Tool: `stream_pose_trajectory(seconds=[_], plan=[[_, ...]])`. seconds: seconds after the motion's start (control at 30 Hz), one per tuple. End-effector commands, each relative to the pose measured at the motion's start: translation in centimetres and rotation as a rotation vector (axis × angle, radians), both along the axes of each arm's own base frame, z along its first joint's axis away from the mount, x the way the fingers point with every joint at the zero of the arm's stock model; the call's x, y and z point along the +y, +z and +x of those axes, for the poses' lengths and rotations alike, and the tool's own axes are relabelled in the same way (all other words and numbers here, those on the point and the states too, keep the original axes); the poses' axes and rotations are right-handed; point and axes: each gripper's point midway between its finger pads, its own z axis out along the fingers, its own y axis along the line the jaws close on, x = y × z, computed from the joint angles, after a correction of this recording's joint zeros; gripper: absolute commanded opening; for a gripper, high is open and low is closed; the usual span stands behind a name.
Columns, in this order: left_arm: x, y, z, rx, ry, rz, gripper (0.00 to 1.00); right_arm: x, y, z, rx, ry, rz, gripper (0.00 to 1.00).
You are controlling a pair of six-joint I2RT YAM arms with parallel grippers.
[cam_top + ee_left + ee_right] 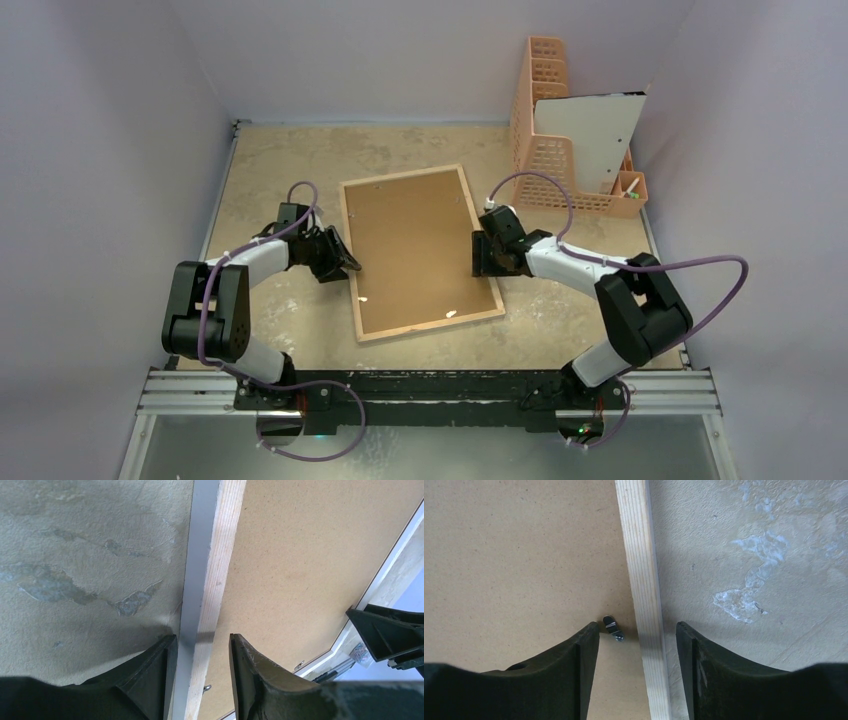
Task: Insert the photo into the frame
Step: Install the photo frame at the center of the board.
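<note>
I am looking down at the bench (270,160) from far away through my cameras. The frame (430,324) is lying flat in the middle of the bench with its back side facing up. Its light wood rim is running all the way around a brown backing board (415,250), which is sitting inside it.

The left claw (202,637) is hanging over the left long side of the frame. Its two fingers are spread apart, one outside the rim and one over the brown board, with the rim sitting in the gap. They are not squeezing it.

The right claw (638,626) is hanging over the right long side in the same way. Its fingers are spread apart too, and the wood rim is running between them with room on both sides. A small metal clip (611,628) is lying on the board, just beside the inside finger.

At the back right corner of the bench, a peach plastic rack (545,160) is standing. A big white sheet (595,135) is leaning upright inside it, well apart from the frame.
</note>
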Motion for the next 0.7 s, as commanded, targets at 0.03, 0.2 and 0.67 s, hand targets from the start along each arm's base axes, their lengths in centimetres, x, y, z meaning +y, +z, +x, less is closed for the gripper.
stream_pose_trajectory(seconds=[0.03,0.2,0.67], plan=[[-0.3,0.0,0.0,-0.016,-0.020,-0.013,0.44,-1.0,-0.6,0.1,-0.005,-0.057,-0.041,0.56],[-0.3,-0.1,-0.1,-0.012,-0.019,-0.014,0.43,-1.0,-0.7,-0.1,0.003,-0.061,-0.031,0.39],[-0.6,-0.1,-0.2,-0.015,-0.014,-0.029,0.43,0.6,1.0,-0.6,0.000,-0.009,0.077,0.24]])
